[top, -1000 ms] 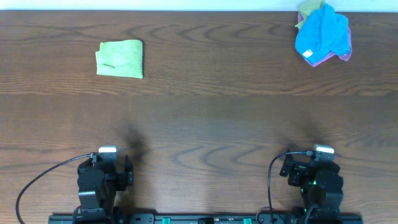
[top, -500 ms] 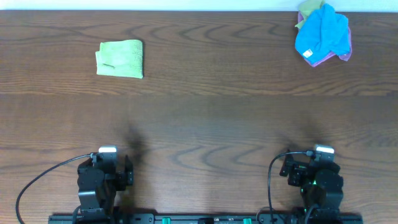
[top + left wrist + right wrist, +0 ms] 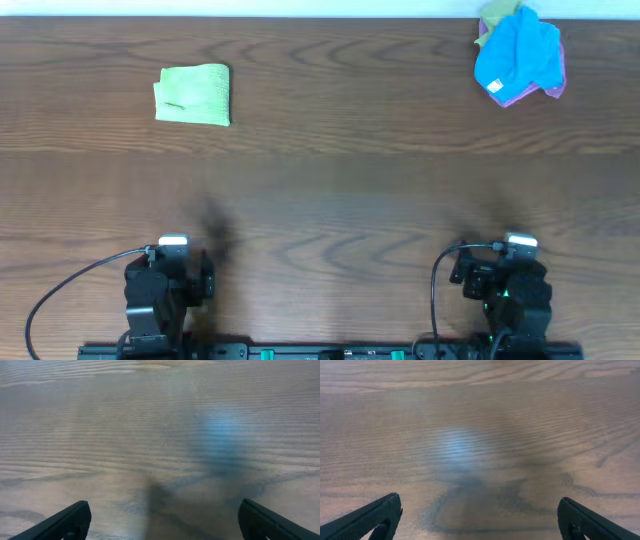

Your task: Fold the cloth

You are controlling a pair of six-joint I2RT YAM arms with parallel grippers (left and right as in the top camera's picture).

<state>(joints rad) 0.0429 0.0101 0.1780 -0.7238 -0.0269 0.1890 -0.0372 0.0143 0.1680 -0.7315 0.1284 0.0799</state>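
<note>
A green cloth [image 3: 193, 95] lies folded into a small rectangle at the far left of the wooden table [image 3: 320, 190]. A crumpled pile of cloths [image 3: 518, 55], blue on top with pink and yellow-green under it, lies at the far right edge. My left gripper [image 3: 170, 283] rests at the near left edge, far from both. In the left wrist view its fingers [image 3: 162, 520] are spread wide over bare wood, empty. My right gripper [image 3: 508, 283] rests at the near right edge. Its fingers [image 3: 480, 517] are also spread wide over bare wood, empty.
Black cables [image 3: 70, 290] loop beside each arm base at the near edge. A white wall strip [image 3: 300, 8] runs along the table's far edge.
</note>
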